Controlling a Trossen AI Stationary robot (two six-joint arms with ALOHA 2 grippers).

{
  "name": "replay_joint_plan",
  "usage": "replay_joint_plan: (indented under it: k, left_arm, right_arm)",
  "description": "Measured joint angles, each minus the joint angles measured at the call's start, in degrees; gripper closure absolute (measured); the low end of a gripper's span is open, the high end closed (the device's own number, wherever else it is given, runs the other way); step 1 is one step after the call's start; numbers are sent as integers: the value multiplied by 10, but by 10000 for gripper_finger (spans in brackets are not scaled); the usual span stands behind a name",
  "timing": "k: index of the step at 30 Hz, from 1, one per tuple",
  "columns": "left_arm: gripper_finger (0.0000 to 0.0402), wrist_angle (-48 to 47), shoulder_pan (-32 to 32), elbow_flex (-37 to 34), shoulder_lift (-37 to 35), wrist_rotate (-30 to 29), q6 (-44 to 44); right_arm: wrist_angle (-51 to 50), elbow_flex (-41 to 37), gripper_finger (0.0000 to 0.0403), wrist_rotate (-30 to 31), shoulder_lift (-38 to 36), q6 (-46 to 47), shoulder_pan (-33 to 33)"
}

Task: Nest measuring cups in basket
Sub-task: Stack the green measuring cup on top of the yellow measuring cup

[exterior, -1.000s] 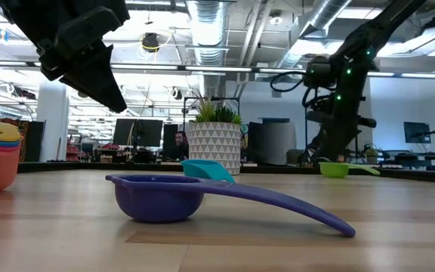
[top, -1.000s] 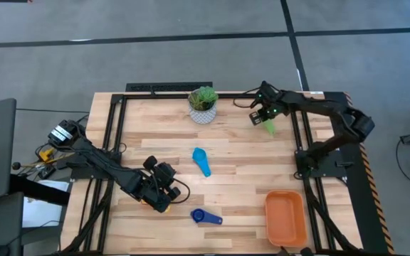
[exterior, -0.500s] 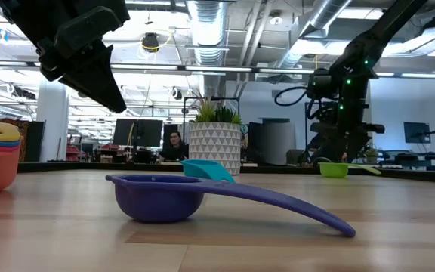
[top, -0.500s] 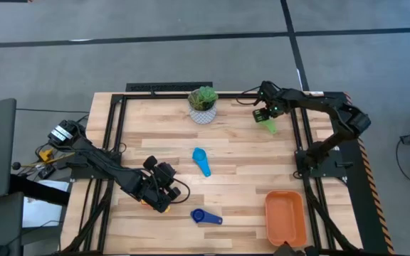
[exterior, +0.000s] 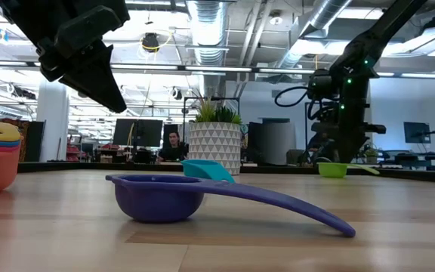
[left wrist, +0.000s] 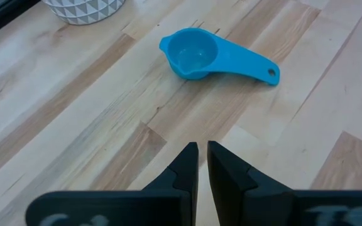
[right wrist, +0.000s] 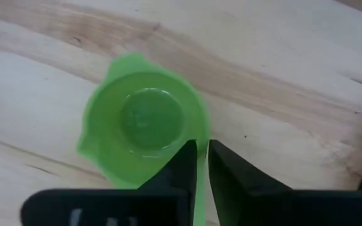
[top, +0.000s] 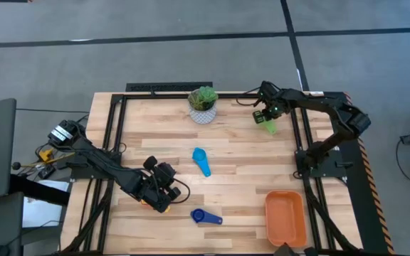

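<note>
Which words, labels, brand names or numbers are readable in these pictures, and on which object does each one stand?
No text can be read in any view.
Light marks on the left gripper body: too blurred to read.
Monitors in the room behind the table: too small to read.

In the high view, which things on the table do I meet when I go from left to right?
Left claw → dark blue cup → light blue cup → white pot with the plant → green cup under the right claw → orange basket.
</note>
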Motion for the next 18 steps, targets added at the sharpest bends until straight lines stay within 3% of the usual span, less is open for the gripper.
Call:
replay_joint_plan:
  k: [8, 18]
  left_arm:
    - [377, 0, -2, 0, 0, 1, -9]
    - [377, 0, -2, 0, 0, 0, -9]
  right_arm:
    - [0, 0, 346, 0, 0, 0, 7]
    - [0, 0, 287, -23, 0, 6, 26]
